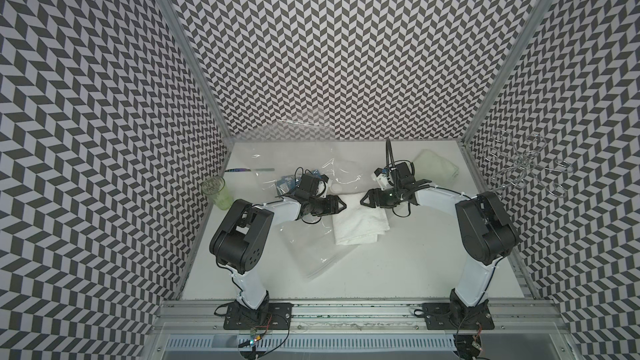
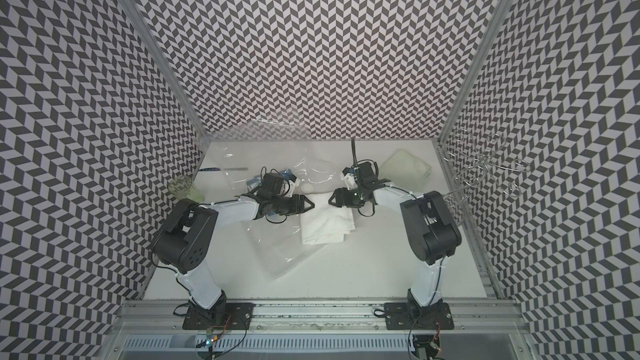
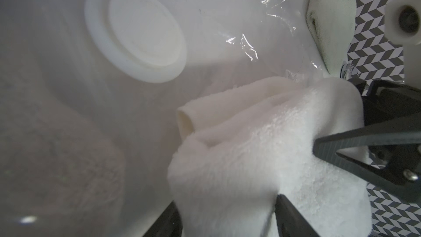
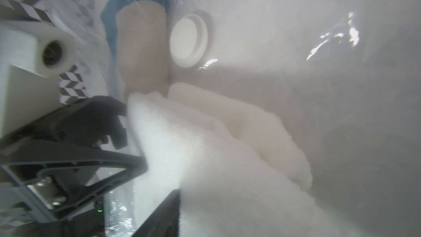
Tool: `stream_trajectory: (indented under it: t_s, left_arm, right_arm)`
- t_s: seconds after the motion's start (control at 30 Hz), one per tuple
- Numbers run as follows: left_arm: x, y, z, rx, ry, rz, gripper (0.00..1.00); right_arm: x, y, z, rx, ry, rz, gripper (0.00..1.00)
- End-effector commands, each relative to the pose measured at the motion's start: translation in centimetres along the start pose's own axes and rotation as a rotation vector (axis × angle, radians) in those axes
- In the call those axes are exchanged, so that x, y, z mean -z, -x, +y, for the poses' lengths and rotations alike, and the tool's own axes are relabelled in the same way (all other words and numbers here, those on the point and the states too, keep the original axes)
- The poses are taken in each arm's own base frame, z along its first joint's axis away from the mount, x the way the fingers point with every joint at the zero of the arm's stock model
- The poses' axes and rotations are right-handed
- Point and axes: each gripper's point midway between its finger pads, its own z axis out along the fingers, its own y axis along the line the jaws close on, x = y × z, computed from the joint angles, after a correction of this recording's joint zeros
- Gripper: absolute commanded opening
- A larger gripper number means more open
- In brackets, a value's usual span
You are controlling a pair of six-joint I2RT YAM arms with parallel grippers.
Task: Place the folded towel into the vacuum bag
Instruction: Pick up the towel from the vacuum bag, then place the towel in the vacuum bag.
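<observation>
The white folded towel [image 1: 360, 225] [image 2: 327, 225] lies mid-table, its left part over the clear, crinkly vacuum bag [image 1: 304, 247] [image 2: 277, 254]. The bag's round white valve cap [image 1: 337, 187] [image 3: 139, 35] [image 4: 189, 41] sits just beyond the towel's far edge. My left gripper [image 1: 341, 206] [image 3: 227, 221] reaches in from the left with towel filling the gap between its fingers. Facing it, my right gripper [image 1: 365, 199] [image 3: 337, 117] is closing on the same far edge. In the right wrist view one black finger [image 4: 159, 215] shows and towel [image 4: 227, 167] hides the other. Whether the far edge sits under plastic, I cannot tell.
A green cup [image 1: 218, 193] stands at the left wall. A pale green cloth [image 1: 438, 166] lies back right, with a wire rack [image 1: 519, 164] on the right wall. Blue packets [image 1: 285, 185] lie under the bag by my left wrist. A thin strip [image 1: 249, 170] lies back left.
</observation>
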Motion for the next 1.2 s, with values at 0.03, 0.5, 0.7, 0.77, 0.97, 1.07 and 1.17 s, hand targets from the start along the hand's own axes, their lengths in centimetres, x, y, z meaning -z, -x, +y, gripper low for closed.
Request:
stream_trajectory:
  t_s: [0.03, 0.5, 0.7, 0.77, 0.97, 1.07, 1.17]
  left_arm:
    - [3.9, 2.9, -2.9, -0.058, -0.071, -0.089, 0.65]
    - [23.8, 10.8, -10.6, -0.215, -0.059, -0.57, 0.68]
    - [24.8, 11.6, -12.3, -0.238, -0.099, -0.585, 0.69]
    - [24.2, 11.4, -12.2, -0.225, -0.116, -0.575, 0.69]
    - [21.7, 9.8, -10.3, -0.191, -0.094, -0.518, 0.68]
    - [21.1, 8.9, -9.2, -0.182, -0.067, -0.504, 0.69]
    - [20.4, 8.1, -8.2, -0.169, -0.05, -0.487, 0.69]
  right_arm:
    - [4.3, 3.0, 7.5, 0.29, 0.105, -0.182, 0.21]
    - [12.4, -3.5, 22.2, 0.274, 0.463, -0.123, 0.03]
    - [11.4, -6.5, 19.8, -0.011, 0.519, -0.021, 0.03]
    - [9.6, -5.4, 16.8, -0.067, 0.429, -0.054, 0.04]
    - [2.5, -1.3, 10.6, -0.043, 0.227, -0.054, 0.06]
    - [-0.9, 0.4, 7.8, -0.034, 0.132, -0.049, 0.16]
    - [-2.4, 1.5, 3.2, -0.08, -0.064, -0.074, 0.26]
